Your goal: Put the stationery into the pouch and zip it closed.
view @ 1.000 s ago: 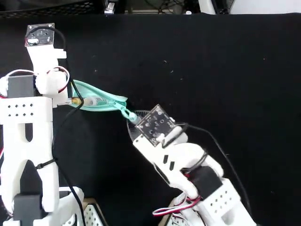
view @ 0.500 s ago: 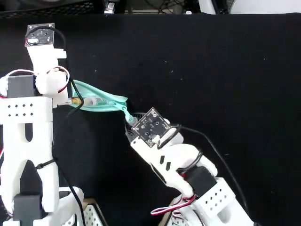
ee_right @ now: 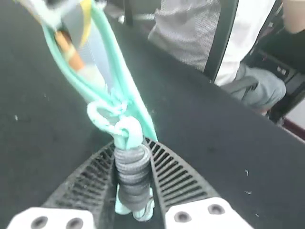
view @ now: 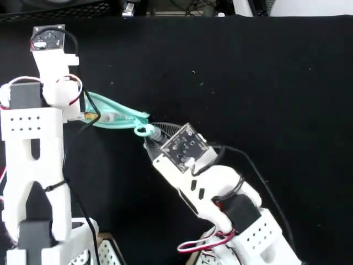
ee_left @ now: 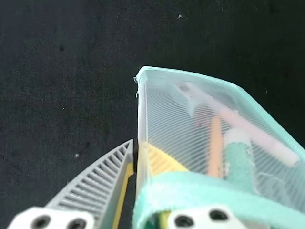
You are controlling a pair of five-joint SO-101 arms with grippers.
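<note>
Right gripper [ee_right: 133, 147] is pinched tight on the grey-wrapped zip pull [ee_right: 133, 169], whose teal loop sits just past the fingertips. The risk, as I judge it: a tug off the line of the zip could slip the short cord from the jaws, or twist the pouch [view: 113, 117] and jam the slider, since its mouth gapes around the stationery [ee_left: 215, 143]. Left gripper [ee_left: 143, 200] clamps the pouch's far end, and a weak hold there would let everything drag. Over the table [view: 265, 72] the right arm lies diagonally, the left straight forward
</note>
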